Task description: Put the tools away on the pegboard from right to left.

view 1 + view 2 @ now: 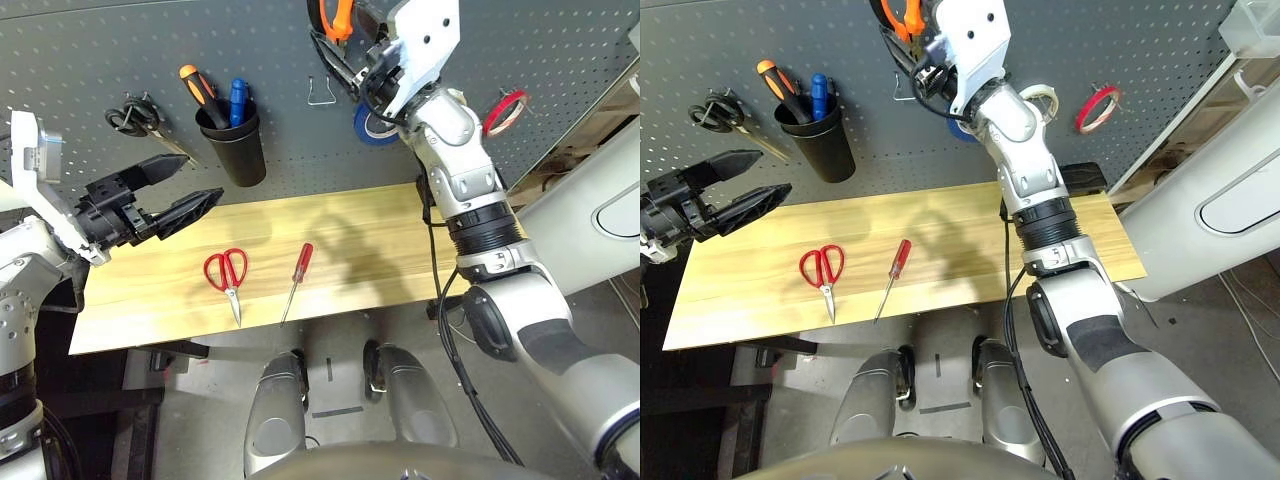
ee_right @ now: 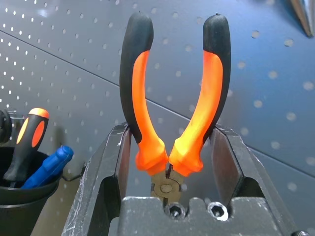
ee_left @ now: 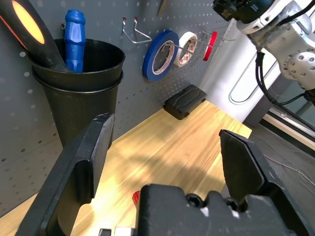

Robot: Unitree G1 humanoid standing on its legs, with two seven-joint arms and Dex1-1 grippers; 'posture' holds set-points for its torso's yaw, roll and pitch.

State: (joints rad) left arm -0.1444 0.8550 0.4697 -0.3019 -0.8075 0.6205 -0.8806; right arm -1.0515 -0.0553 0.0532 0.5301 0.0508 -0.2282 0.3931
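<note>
While R gripper [image 2: 167, 147] clamps the pliers [image 2: 172, 98] near the pivot, handles up, they look rigid, rubber-gripped, prob non-slip; L gripper [image 1: 185, 195] spread, empty.

The pliers [image 2: 172, 113] have glossy orange and matt black rubbery handles, the surface [image 1: 350, 250] is smooth pale wood, the pegboard [image 1: 120, 50] is matt grey and the cup [image 1: 235, 150] looks like black plastic.
</note>
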